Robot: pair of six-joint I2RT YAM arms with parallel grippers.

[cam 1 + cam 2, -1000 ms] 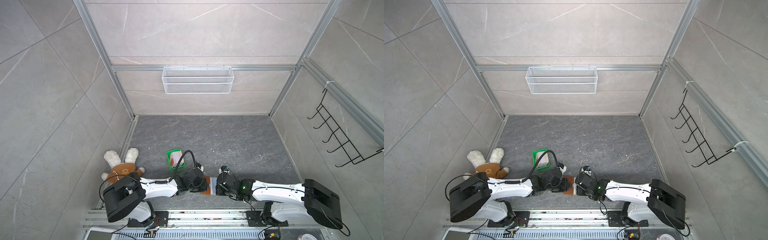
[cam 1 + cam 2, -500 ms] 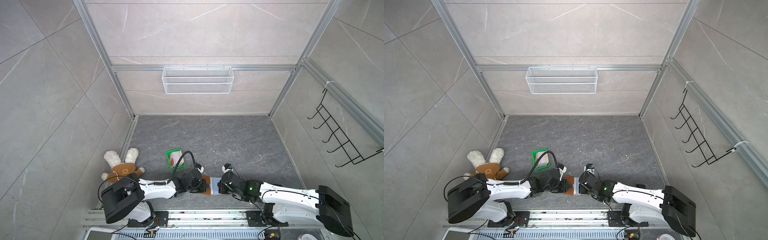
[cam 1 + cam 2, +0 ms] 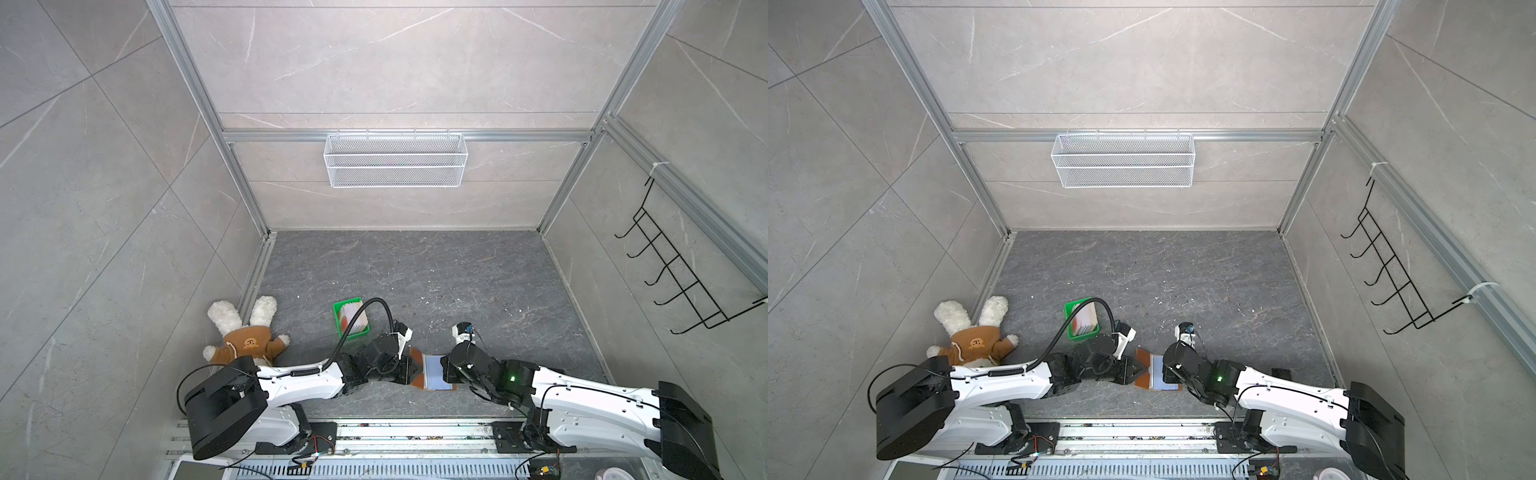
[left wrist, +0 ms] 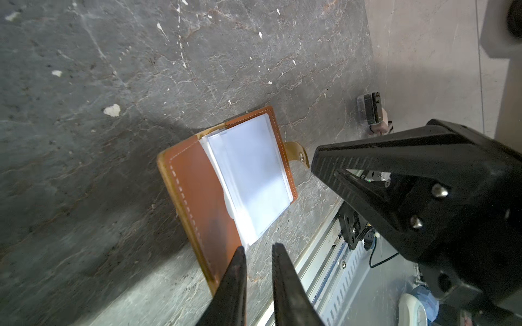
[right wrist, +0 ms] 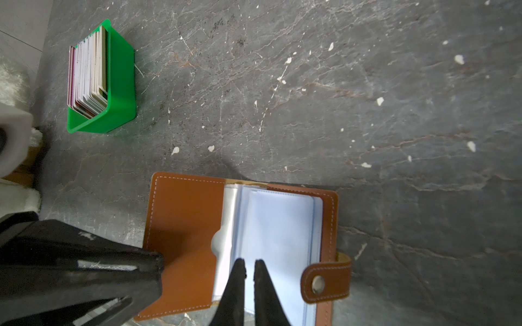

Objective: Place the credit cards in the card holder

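The card holder (image 3: 432, 370) (image 3: 1156, 372), tan leather, lies open on the floor with its clear bluish sleeves up. My left gripper (image 3: 409, 369) (image 4: 258, 247) is at the bare left cover's edge (image 5: 183, 225), open by a narrow gap with only floor between the jaws. My right gripper (image 3: 444, 368) (image 5: 250, 261) hovers over the sleeves (image 4: 254, 169), its jaws a slit apart with nothing between them. The snap strap (image 5: 324, 279) lies beside it. The credit cards (image 3: 353, 320) (image 5: 87, 76) stand stacked on edge in a green tray (image 5: 121, 84).
A plush bunny (image 3: 245, 332) lies by the left wall. A white wire basket (image 3: 395, 166) hangs on the back wall and a black hook rack (image 3: 673, 282) on the right wall. The metal rail (image 3: 374, 432) runs just in front of the card holder.
My right gripper has drawn back to the right, uncovering more of the bluish sleeves, and its jaws have parted slightly. The left gripper has stayed at the cover's edge.
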